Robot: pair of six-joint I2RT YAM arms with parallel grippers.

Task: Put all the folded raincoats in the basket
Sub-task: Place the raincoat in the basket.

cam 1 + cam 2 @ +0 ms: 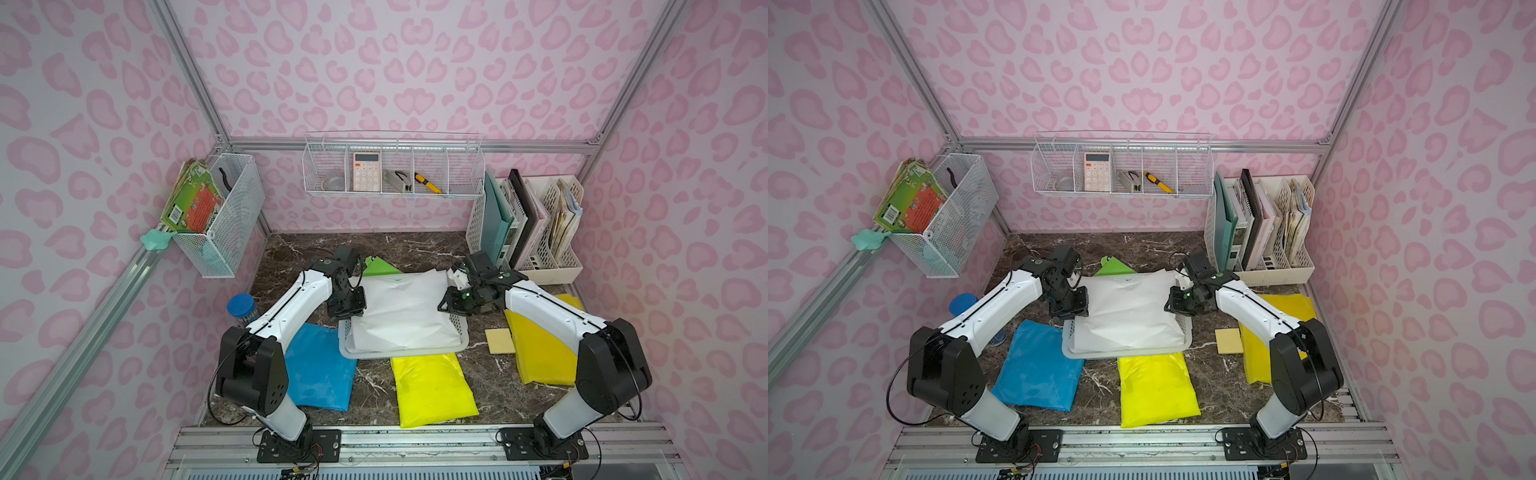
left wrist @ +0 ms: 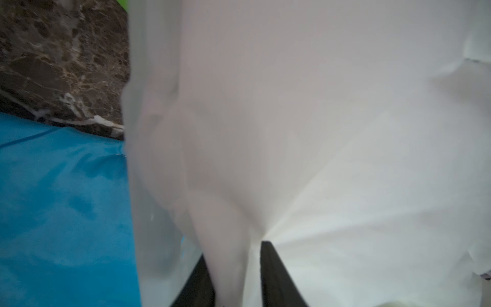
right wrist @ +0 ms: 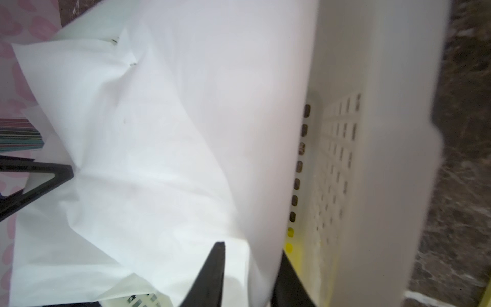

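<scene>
— Folded raincoat point(image 1: 403, 309)?
— Lying in the basket point(image 1: 374, 355), at the tabletop's point(image 1: 374, 249) middle.
— And the left gripper point(image 2: 236, 249), the right gripper point(image 3: 249, 247)?
— Parted partway, each with a white fold between the jaws, at opposite raincoat edges.

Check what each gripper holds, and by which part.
The white raincoat, lying over the basket: the left gripper has its left edge between the fingers, the right gripper its right edge. Whether either actually clamps it cannot be told.

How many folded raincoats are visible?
5: white one in the basket, blue one left of it, yellow one in front, second yellow one right, green one behind. More may be hidden.
</scene>
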